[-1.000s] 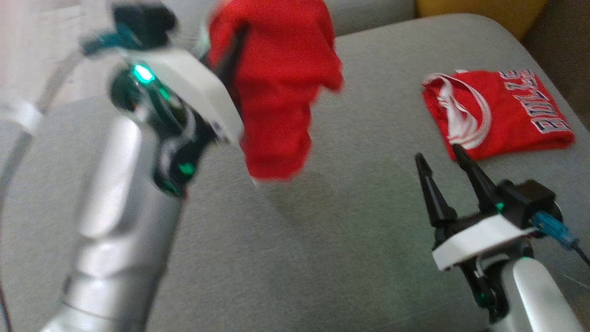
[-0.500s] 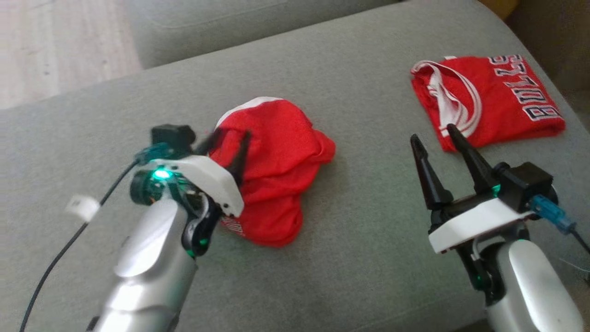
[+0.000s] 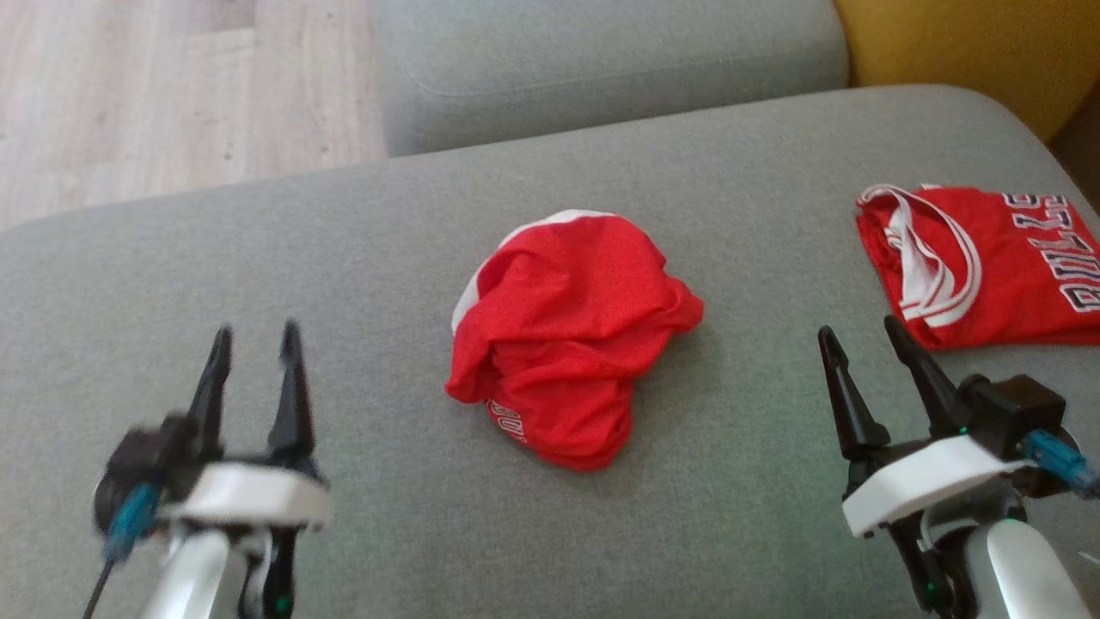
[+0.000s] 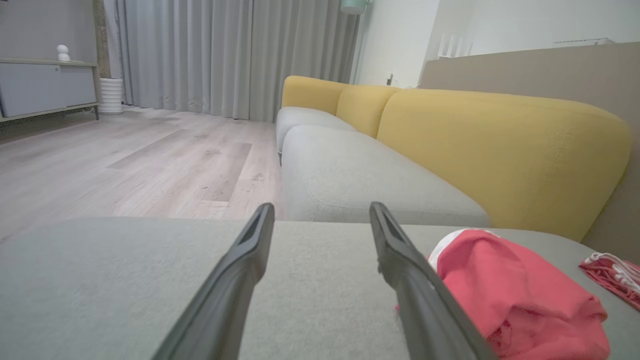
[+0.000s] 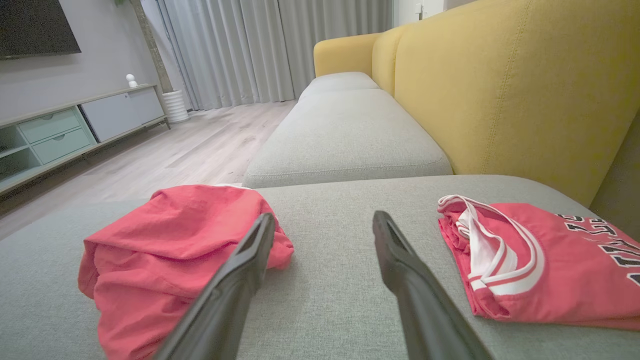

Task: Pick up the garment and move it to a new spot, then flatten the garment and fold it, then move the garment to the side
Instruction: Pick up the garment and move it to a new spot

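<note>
Grey sofa cushion (image 3: 344, 241) carries everything. At the left, the left gripper (image 3: 258, 328) hovers, fingers spread and empty. Mid-cushion lies the crumpled red garment (image 3: 567, 335), long axis seemingly near-to-far, white trim farthest. The right gripper (image 3: 859, 327) gapes empty beside a folded red jersey (image 3: 988, 266).

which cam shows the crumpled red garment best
The head view: the crumpled red garment lies whole and unblocked, seen from above. The left wrist view catches it side-on, cut by the frame edge; the right wrist view has it partly behind one finger of the right gripper.
</note>
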Motion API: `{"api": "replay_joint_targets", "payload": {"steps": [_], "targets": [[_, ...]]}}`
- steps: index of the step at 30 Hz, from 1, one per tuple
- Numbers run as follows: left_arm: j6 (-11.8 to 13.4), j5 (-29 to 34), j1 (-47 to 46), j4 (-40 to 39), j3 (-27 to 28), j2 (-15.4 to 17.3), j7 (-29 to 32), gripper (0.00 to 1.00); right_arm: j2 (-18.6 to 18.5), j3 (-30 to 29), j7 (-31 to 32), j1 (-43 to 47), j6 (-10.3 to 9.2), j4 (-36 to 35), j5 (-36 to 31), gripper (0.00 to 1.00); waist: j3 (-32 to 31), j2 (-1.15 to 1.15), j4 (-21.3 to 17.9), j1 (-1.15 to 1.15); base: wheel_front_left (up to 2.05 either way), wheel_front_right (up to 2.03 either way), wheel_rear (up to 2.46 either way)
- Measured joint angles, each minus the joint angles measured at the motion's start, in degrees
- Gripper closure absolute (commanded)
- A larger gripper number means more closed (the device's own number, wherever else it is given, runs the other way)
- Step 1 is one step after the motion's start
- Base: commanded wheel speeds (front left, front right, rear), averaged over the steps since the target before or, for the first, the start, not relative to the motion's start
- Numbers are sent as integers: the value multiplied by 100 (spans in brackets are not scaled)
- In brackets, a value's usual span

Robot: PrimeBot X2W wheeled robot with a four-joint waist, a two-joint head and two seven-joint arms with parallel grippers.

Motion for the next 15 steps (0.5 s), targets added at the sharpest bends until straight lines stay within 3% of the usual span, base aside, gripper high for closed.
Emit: {"api": "replay_joint_targets", "payload": {"steps": [9,15], "targets": [[325,74,1266,-683,425,156,-81,0,88,-96,7,237,0,35,-47,0,-160,0,123,0,0,0,0],[392,77,1395,-946,430,180,-79,0,147,-122,33,252,0,34,-48,0,-102,0,161,1,0,0,0]]}}
